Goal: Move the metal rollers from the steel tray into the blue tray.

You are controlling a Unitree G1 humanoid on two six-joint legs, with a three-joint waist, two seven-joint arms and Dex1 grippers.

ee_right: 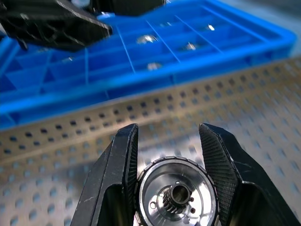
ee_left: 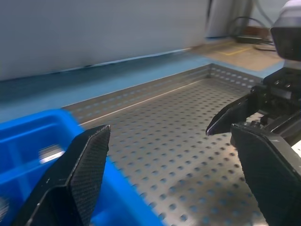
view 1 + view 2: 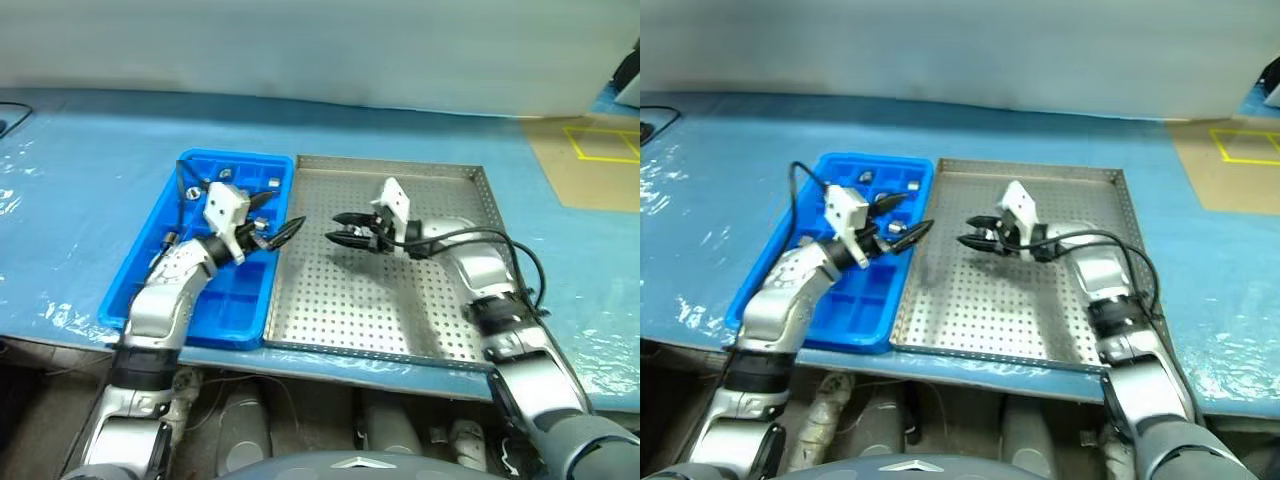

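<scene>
Over the steel tray [image 3: 400,320], near its edge beside the blue tray [image 3: 150,270], your right pincer [image 1: 171,188] is pinching a metal roller [image 1: 176,195], hole facing the wrist camera, so its axis runs along the fingers. The blue tray lies straight ahead of that pincer, with more rollers [image 1: 148,38] in its far compartments. Your left pincer [image 3: 280,232] hovers over the blue tray, spread and empty.

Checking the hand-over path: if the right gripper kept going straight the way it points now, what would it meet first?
The right gripper, shut on a metal roller, points across the steel tray toward the left gripper at the blue tray edge. It would likely meet those open fingers first, though depth is unclear.
</scene>
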